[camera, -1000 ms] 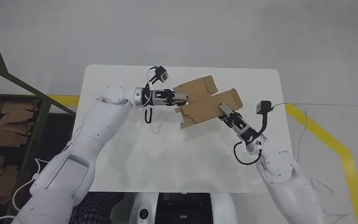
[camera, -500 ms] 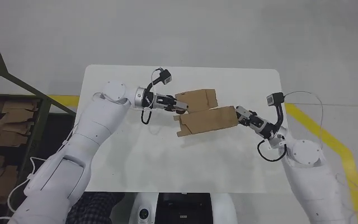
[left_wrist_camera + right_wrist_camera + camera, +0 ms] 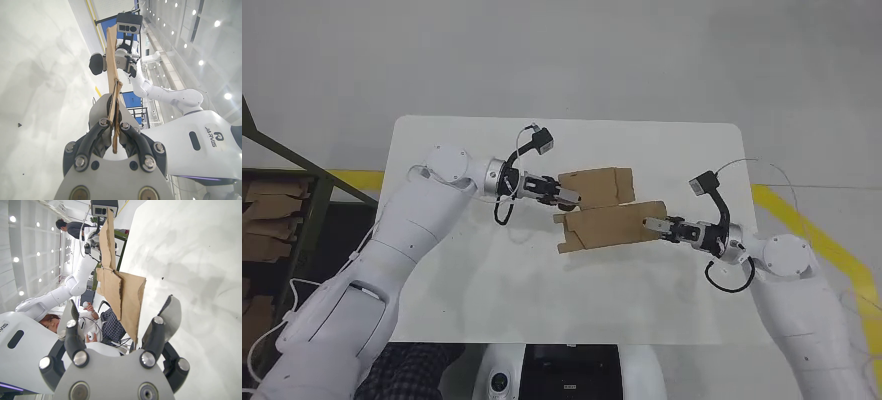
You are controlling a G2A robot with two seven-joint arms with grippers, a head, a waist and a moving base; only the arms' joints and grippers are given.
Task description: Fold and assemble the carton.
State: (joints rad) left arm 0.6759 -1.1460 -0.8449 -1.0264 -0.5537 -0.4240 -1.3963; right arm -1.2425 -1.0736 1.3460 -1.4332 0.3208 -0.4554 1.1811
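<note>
Over the middle of the white table [image 3: 442, 290], the carton [image 3: 602, 208] is a flattened brown cardboard blank made up of two long panels side by side, the nearer panel offset toward the robot's right. The blank is held up off the surface. The left gripper [image 3: 554, 192] is positioned at the left end of the blank. Its fingers [image 3: 103, 113] are clamped together on the cardboard, which runs edge-on between them in the left wrist view. The right gripper [image 3: 654, 226] is positioned at the right end of the nearer panel. Its fingers [image 3: 171, 308] are spread wide apart, with the end of the panel lying in the gap between them. Beside the table, a yellow line [image 3: 357, 180] runs across the grey floor
</note>
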